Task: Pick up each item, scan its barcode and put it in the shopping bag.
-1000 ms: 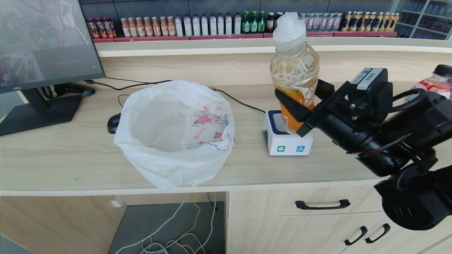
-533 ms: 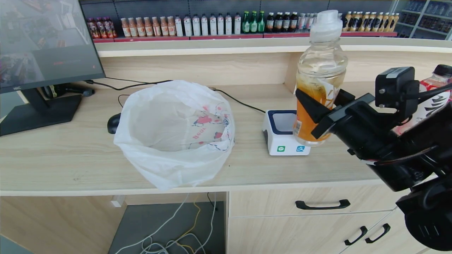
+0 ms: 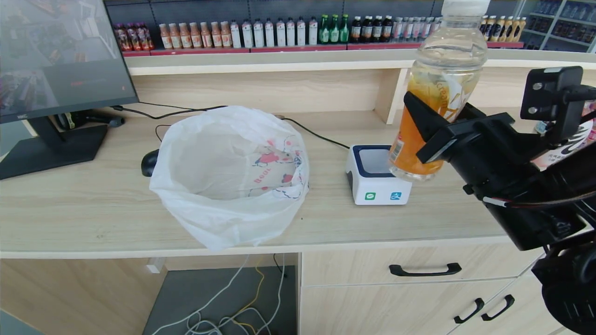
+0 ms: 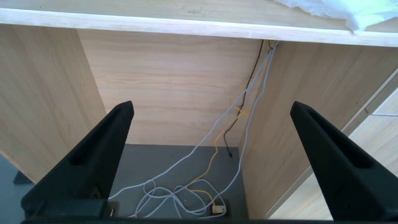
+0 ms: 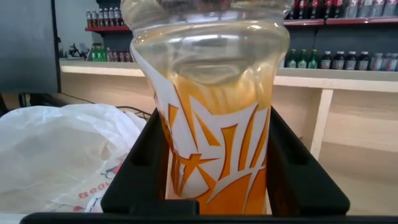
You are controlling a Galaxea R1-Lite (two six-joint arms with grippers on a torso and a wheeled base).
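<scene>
Dark monitor (image 3: 60,51) upper left, black mouse (image 3: 150,163) below-right of it, shelf bottles (image 3: 279,31) along the top, drawer handle (image 3: 425,270) lower right, tangled cables (image 3: 219,323) bottom centre.

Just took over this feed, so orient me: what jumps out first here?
An orange drink bottle stands out, held roughly upright in the right end effector, raised above the counter near the white scanner. Left of the scanner, the white shopping bag sits open.
</scene>
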